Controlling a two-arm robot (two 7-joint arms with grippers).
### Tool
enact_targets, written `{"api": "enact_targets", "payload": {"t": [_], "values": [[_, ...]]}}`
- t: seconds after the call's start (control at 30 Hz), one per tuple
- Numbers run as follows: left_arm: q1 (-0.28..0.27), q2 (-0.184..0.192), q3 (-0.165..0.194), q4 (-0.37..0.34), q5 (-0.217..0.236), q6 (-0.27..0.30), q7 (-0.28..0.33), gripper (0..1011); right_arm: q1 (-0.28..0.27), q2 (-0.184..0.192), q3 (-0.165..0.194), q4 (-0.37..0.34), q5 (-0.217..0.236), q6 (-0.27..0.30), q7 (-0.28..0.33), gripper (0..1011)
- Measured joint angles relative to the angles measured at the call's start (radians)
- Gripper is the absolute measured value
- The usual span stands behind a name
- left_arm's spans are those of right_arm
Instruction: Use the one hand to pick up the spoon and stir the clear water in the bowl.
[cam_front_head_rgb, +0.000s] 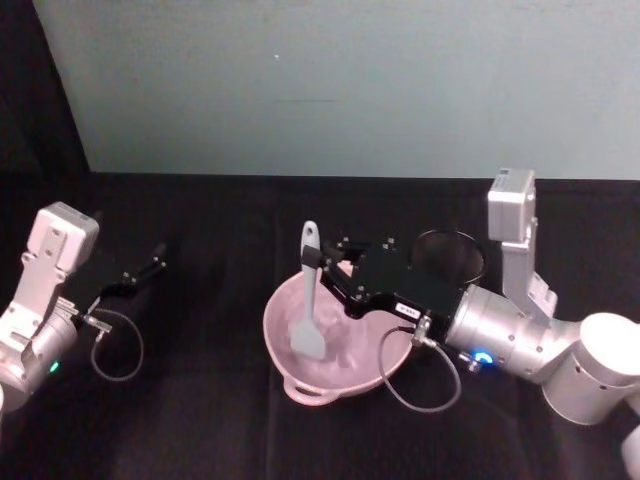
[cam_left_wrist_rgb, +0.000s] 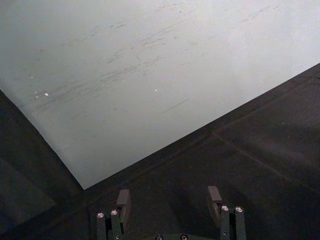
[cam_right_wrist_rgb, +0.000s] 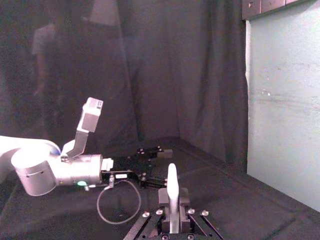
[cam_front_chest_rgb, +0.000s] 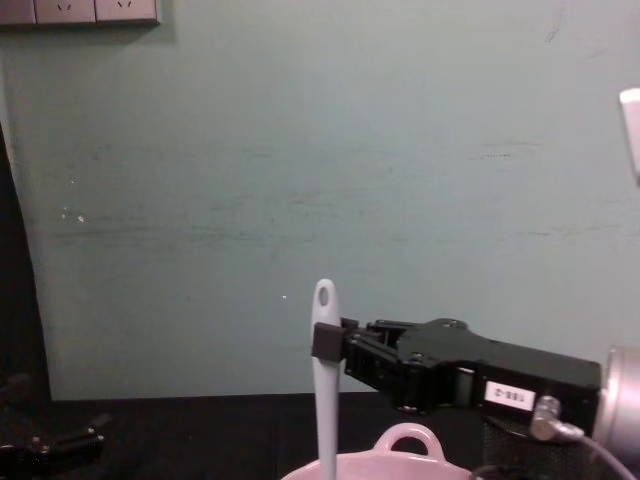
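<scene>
The pale pink bowl (cam_front_head_rgb: 272, 335) sits mid-table, and its loop handle faces me. The white spoon (cam_front_head_rgb: 308, 300) stands nearly upright in it, blade down in the water and holed tip up. My right gripper (cam_front_head_rgb: 316, 270) reaches in from the right, shut on the spoon's handle below the tip. In the chest view the spoon (cam_front_chest_rgb: 323, 390) rises above the bowl (cam_front_chest_rgb: 360, 468) in the right gripper (cam_front_chest_rgb: 325, 342). The right wrist view has the handle (cam_right_wrist_rgb: 172, 187) clamped between the right gripper's (cam_right_wrist_rgb: 171, 197) jaws. My left gripper (cam_front_head_rgb: 155, 262) rests at the far left, and in its wrist view the left gripper (cam_left_wrist_rgb: 169, 202) is open with nothing in it.
A black wire-mesh cup (cam_front_head_rgb: 450, 255) stands just behind and to the right of the bowl, close to my right arm. A pale green wall (cam_front_head_rgb: 330, 80) borders the black table at the back. A cable loop (cam_front_head_rgb: 420, 385) hangs by the bowl's right rim.
</scene>
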Motion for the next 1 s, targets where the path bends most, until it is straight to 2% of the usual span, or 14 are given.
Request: {"api": "enact_targets", "payload": {"t": [0.3, 0.5, 0.73, 1.0], "values": [[0.000, 0.000, 0.000, 0.000, 0.000, 0.000, 0.000, 1005, 0.073, -0.047, -0.008, 0.115, -0.002, -0.018, 0.001, 110], [0.000, 0.000, 0.000, 0.000, 0.000, 0.000, 0.000, 1005, 0.099, -0.052, 0.015, 0.162, -0.010, -0.018, -0.028, 110], [0.000, 0.000, 0.000, 0.000, 0.000, 0.000, 0.000, 1005, 0.083, -0.022, 0.053, 0.140, -0.013, -0.021, -0.052, 110], [0.000, 0.000, 0.000, 0.000, 0.000, 0.000, 0.000, 1005, 0.042, 0.021, 0.067, 0.077, -0.011, 0.004, -0.052, 110]]}}
